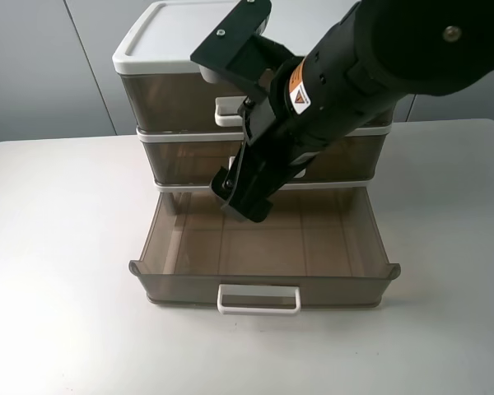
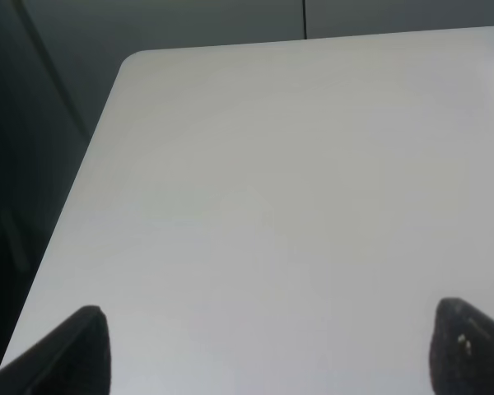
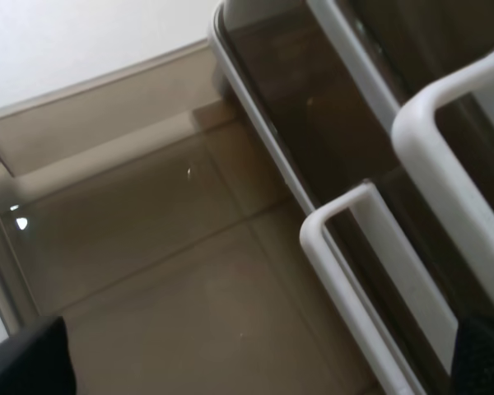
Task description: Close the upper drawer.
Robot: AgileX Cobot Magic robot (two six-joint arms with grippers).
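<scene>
The cabinet (image 1: 177, 29) holds three smoky brown drawers. The bottom drawer (image 1: 263, 247), the one with the widest white loop handle (image 1: 258, 298), sits lowest in the stack and is pulled far out toward the table's front; it is empty. My right gripper (image 1: 243, 202) hangs open over the drawer's rear part, just in front of the middle drawer's handle (image 3: 354, 271). In the right wrist view the gripper (image 3: 255, 366) shows two dark fingertips (image 3: 25, 362) wide apart above the drawer floor (image 3: 173, 271). My left gripper (image 2: 267, 354) is open over bare table and out of the exterior view.
The two other drawers (image 1: 181, 156) are pushed in; the top one's white handle (image 3: 453, 164) is partly hidden by my right arm (image 1: 354, 74). The white table (image 1: 58, 247) spreads around the cabinet, and its far corner (image 2: 132, 62) shows in the left wrist view.
</scene>
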